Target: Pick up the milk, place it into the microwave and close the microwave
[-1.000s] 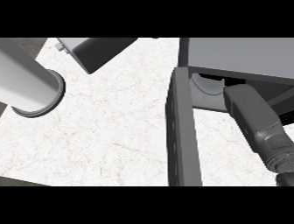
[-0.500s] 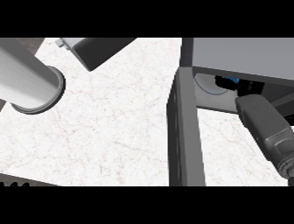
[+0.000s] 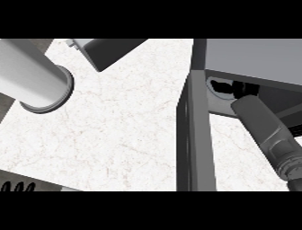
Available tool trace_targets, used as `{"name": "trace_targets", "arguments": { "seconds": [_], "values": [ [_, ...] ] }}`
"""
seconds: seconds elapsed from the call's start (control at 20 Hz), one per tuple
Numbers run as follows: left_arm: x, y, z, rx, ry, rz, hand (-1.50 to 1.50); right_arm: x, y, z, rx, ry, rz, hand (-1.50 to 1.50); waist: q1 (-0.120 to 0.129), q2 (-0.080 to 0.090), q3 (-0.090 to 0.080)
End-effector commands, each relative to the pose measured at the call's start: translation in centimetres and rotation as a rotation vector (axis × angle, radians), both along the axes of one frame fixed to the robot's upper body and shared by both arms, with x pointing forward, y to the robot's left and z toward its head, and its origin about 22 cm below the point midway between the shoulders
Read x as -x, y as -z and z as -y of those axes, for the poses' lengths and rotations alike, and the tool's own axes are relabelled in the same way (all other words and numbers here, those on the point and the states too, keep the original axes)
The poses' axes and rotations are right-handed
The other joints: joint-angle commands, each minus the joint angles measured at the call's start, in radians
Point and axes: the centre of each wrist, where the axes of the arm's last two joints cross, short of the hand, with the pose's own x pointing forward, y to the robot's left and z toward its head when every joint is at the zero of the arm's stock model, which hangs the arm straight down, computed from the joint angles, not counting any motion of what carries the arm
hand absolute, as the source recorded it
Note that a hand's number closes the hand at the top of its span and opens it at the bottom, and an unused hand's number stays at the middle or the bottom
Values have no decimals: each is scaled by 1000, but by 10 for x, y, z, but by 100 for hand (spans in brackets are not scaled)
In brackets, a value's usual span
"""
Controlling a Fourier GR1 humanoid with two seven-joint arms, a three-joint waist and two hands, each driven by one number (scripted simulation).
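The microwave (image 3: pixel 266 58) stands at the right, and its dark grey door (image 3: pixel 195 139) swings open toward me. My right forearm (image 3: pixel 266 130) slants up from the lower right into the cavity. Only a black patch of the right hand (image 3: pixel 241 86) shows under the microwave's top edge, over the pale turntable plate (image 3: pixel 217 88); its grip is hidden. I cannot see the milk anywhere. The fingertips of my left hand (image 3: pixel 17 186) poke up, straight, at the lower left edge and touch nothing.
A big pale cylinder (image 3: pixel 21 74) lies across the counter's left side. A dark grey box (image 3: pixel 108 51) sits at the top middle. White marble counter (image 3: pixel 114 130) stretches between them and the open door. The counter's edge runs along the lower left.
My right forearm has shifted left across the microwave's opening. A blue patch seen inside half a second ago is now hidden. The left fingertips have risen into view.
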Motion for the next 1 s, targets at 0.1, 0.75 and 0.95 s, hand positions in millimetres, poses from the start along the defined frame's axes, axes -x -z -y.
{"name": "trace_targets", "arguments": {
  "seconds": [0.1,0.75,0.95],
  "values": [
    [-6,2,-5,-16,-12,3,-150,-6,-5,-44,-31,-187,-39,-150,-4,-4,4],
    [-4,-1,1,-4,-12,19,-150,-4,-4,-78,-295,-375,-48,-150,-48,-20,8],
    [0,2,1,-9,-8,13,-150,4,7,-85,-425,-425,-58,-150,-69,-31,6]
  ]
}}
